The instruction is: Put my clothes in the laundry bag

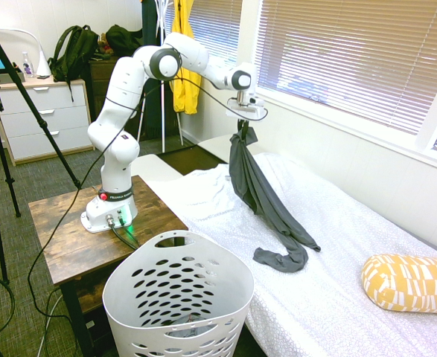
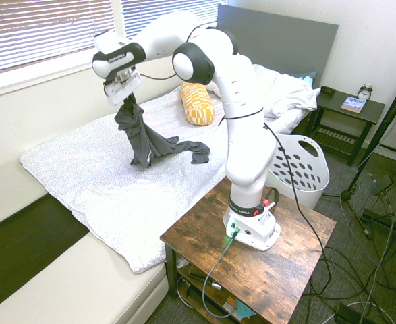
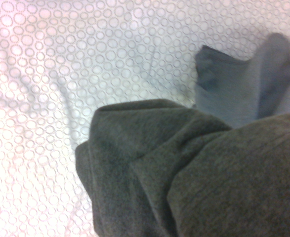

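The clothes [image 1: 259, 190], one long dark grey garment, hang from my gripper [image 1: 243, 125] above the bed, the top end pinched between the shut fingers. The lower sleeve-like end [image 1: 284, 258] still trails on the white bedspread. From the other side the clothes [image 2: 140, 138] hang below the gripper [image 2: 125, 100] and spread over the bed. Grey folds of the clothes [image 3: 194, 177] fill the lower wrist view over the circle-patterned bedspread [image 3: 61, 74]. The laundry bag [image 1: 175, 301], a white holed basket, stands on the floor by the bed's near edge; this laundry bag [image 2: 299, 169] shows again behind the arm.
A wooden side table [image 1: 69, 238] carries the arm's base beside the basket. A yellow patterned pillow [image 1: 412, 282] lies on the bed. The wall with window blinds [image 1: 337, 59] runs along the bed's far side. A yellow garment [image 1: 184, 67] hangs at the back.
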